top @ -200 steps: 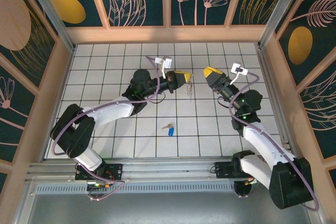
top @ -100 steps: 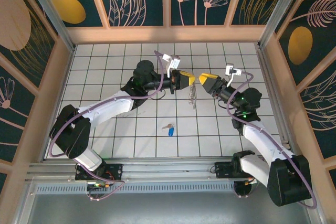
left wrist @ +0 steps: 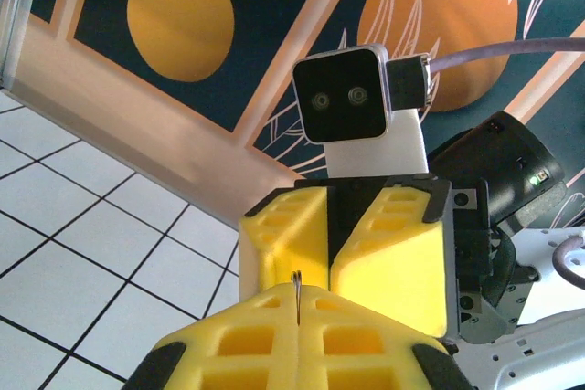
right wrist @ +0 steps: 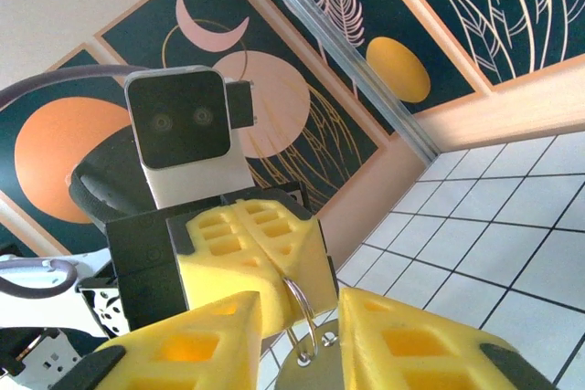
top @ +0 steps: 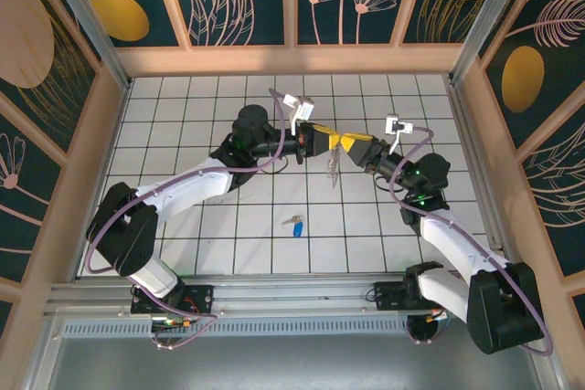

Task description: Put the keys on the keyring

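As for the key: lies flat on the table, blue head at its 5 o'clock end, touched by nothing and strung on nothing. As for the keyring: hangs in the air over the middle of the table, at about 1 o'clock from the key and well apart from it.

As for the left gripper: reaches in from 9 o'clock and is pressed together on the top of the keyring. In the left wrist view, shows the thin wire pinched in the seam between its own yellow pads.

As for the right gripper: comes in from 3 o'clock, nose to nose with the left one. In the right wrist view, has its fingers standing a little apart, one on each side of the keyring wire. Cannot tell whether these fingers already touch the wire or only stand beside it.

Judging from this: an early stage. Done so far: keyring off the table and held firmly on one side, with a second grip probably being set up on it. Left to do: nearly all of the real work, namely opening the keyring, fetching the key from the tiles and threading it on. No part of the key is near the keyring yet.
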`<act>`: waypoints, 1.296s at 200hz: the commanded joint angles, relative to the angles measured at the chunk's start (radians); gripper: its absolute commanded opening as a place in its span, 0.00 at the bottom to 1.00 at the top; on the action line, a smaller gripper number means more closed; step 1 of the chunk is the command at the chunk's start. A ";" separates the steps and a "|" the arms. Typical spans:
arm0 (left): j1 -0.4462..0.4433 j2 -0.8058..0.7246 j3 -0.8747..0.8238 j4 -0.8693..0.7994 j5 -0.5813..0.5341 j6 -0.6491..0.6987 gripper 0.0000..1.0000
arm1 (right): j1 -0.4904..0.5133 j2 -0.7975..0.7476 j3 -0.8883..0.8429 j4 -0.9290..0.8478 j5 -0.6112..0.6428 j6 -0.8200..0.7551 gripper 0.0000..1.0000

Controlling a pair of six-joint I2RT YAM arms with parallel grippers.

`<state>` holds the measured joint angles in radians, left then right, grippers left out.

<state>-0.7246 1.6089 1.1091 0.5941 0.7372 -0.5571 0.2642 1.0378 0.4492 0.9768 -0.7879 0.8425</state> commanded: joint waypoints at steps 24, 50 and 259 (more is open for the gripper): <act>0.007 -0.005 0.028 0.060 0.019 -0.014 0.00 | 0.018 0.018 -0.001 0.078 -0.030 -0.016 0.10; 0.008 0.000 0.028 0.077 0.018 -0.029 0.00 | 0.021 0.022 0.002 0.091 -0.026 -0.009 0.00; 0.004 -0.032 -0.185 0.453 -0.285 -0.393 0.35 | 0.180 0.071 0.026 0.250 0.398 0.136 0.00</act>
<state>-0.7193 1.5589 0.9291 0.9501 0.4225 -0.9112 0.4305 1.1027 0.4477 1.1294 -0.4156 0.9607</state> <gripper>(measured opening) 0.355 0.049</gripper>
